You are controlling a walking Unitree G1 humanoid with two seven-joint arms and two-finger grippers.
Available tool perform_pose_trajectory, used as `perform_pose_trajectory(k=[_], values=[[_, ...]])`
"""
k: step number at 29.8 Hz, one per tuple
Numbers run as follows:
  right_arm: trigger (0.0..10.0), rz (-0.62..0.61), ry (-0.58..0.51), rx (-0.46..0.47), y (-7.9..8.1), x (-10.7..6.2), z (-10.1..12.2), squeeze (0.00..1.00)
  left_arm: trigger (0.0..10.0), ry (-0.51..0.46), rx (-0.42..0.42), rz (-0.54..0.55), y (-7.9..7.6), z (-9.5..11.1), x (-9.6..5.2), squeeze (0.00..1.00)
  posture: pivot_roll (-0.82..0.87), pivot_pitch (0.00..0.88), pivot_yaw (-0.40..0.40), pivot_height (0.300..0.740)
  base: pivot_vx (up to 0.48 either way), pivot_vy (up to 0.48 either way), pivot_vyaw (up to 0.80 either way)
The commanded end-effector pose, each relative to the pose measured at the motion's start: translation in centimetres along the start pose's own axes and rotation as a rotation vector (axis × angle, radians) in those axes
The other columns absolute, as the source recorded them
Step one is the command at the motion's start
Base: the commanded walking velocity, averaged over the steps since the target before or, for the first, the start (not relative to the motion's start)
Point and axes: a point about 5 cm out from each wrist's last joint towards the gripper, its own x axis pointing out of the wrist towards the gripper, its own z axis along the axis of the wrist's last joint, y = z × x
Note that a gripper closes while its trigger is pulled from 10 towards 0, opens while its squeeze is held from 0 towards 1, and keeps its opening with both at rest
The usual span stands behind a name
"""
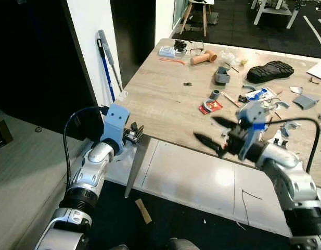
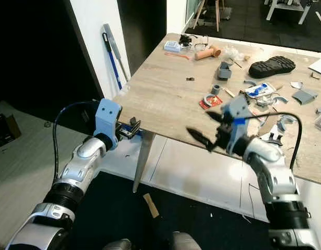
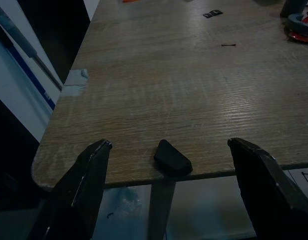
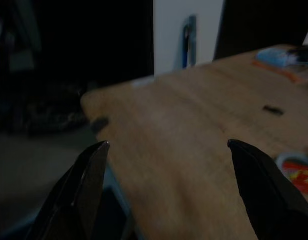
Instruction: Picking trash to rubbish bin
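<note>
Both arms are raised at the near edge of the table [image 1: 165, 112], ready to reach. The left gripper [image 1: 134, 133] at the near left corner and the right gripper [image 1: 212, 134] spread wide, both empty. Red wrapper [image 1: 209, 106] lies mid-table; shoe sole [image 1: 269, 71] toward the far right.

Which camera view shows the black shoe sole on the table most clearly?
The left eye view shows the black shoe sole best: whole, sharp, tread visible, at the far right of the table. The right eye view shows it too, a little smaller.
</note>
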Motion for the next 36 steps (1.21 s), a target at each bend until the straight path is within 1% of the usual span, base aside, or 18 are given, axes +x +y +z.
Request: perform_pose_trajectory(k=[1, 3, 5, 6, 7, 9, 11, 17, 19, 23, 27, 31, 32, 33, 34, 36], values=[[10.0, -0.012, -0.024, 0.033, 0.0, 0.2, 0.4, 0.00, 10.0, 0.014, -0.001, -0.004, -0.1, -0.2, -0.1, 0.00, -0.11, 0.000, 0.016, 0.740, 0.000, 0.000, 0.00], [10.0, -0.002, -0.029, 0.041, 0.2, 0.4, 0.6, 0.00, 10.0, 0.012, -0.007, 0.001, -0.1, -0.2, -0.1, 0.00, -0.11, 0.000, 0.016, 0.740, 0.000, 0.000, 0.00], [10.0, 0.028, -0.014, 0.027, 0.7, 1.0, 0.6, 0.00, 10.0, 0.005, -0.021, 0.023, 0.2, 0.0, -0.1, 0.00, -0.11, 0.000, 0.013, 0.740, 0.000, 0.000, 0.00], [10.0, 0.028, -0.014, 0.027, 0.7, 1.0, 0.6, 0.00, 10.0, 0.005, -0.021, 0.023, 0.2, 0.0, -0.1, 0.00, -0.11, 0.000, 0.013, 0.740, 0.000, 0.000, 0.00], [10.0, 0.036, -0.001, 0.014, 0.8, 1.4, 0.5, 0.00, 10.0, 0.003, -0.026, 0.030, 0.3, 0.1, -0.1, 0.00, -0.10, 0.000, 0.010, 0.740, 0.000, 0.000, 0.00], [10.0, 0.026, 0.014, 0.000, 0.7, 2.0, 0.4, 0.00, 10.0, -0.001, -0.035, 0.030, 0.4, 0.2, -0.1, 0.00, -0.10, 0.000, 0.007, 0.740, 0.000, 0.000, 0.00], [10.0, -0.002, 0.010, 0.003, 0.7, 2.3, 0.5, 0.00, 10.0, 0.000, -0.039, 0.008, 0.1, 0.3, -0.1, 0.00, -0.10, 0.000, 0.008, 0.740, 0.000, 0.000, 0.00], [10.0, -0.032, 0.007, 0.016, 0.6, 2.3, 0.5, 0.00, 10.0, 0.014, -0.047, -0.024, -0.6, 0.3, 0.0, 0.00, -0.11, 0.000, 0.010, 0.740, 0.000, 0.000, 0.00], [10.0, -0.053, 0.003, 0.018, 0.3, 2.2, 0.5, 0.00, 10.0, 0.036, -0.078, -0.039, -1.2, 0.3, 0.3, 0.00, -0.11, 0.000, 0.012, 0.740, 0.000, 0.000, 0.00], [10.0, -0.070, -0.004, 0.015, 0.0, 2.3, 0.9, 0.00, 10.0, 0.052, -0.107, -0.046, -1.8, 0.5, 0.8, 0.00, -0.10, 0.000, 0.011, 0.740, 0.000, 0.000, 0.00], [10.0, -0.079, -0.008, 0.012, 0.0, 2.4, 1.0, 0.00, 10.0, 0.063, -0.116, -0.058, -1.9, 0.6, 1.3, 0.00, -0.10, 0.000, 0.014, 0.740, 0.000, 0.000, 0.00], [10.0, -0.081, -0.009, 0.010, 0.1, 2.4, 1.0, 0.00, 10.0, 0.070, -0.125, -0.069, -2.0, 0.5, 1.3, 0.00, -0.10, 0.000, 0.022, 0.740, 0.000, 0.000, 0.00], [10.0, -0.082, -0.010, 0.010, 0.1, 2.3, 1.0, 0.00, 9.8, 0.072, -0.132, -0.071, -2.1, 0.5, 1.3, 0.00, -0.10, 0.000, 0.022, 0.740, 0.000, 0.000, 0.00], [10.0, -0.080, -0.015, 0.003, 0.2, 2.3, 1.3, 0.00, 10.0, 0.065, -0.134, -0.074, -2.0, 0.6, 1.2, 0.00, -0.11, 0.000, 0.031, 0.740, 0.000, 0.000, 0.00], [10.0, -0.080, -0.015, 0.003, 0.2, 2.3, 1.3, 0.00, 10.0, 0.065, -0.134, -0.074, -2.0, 0.6, 1.2, 0.00, -0.11, 0.000, 0.031, 0.740, 0.000, 0.000, 0.00], [10.0, -0.065, -0.027, -0.009, 0.6, 2.1, 2.2, 0.00, 10.0, 0.045, -0.135, -0.078, -1.9, 1.1, 0.9, 0.00, -0.13, 0.000, 0.039, 0.740, 0.000, 0.000, 0.00]])
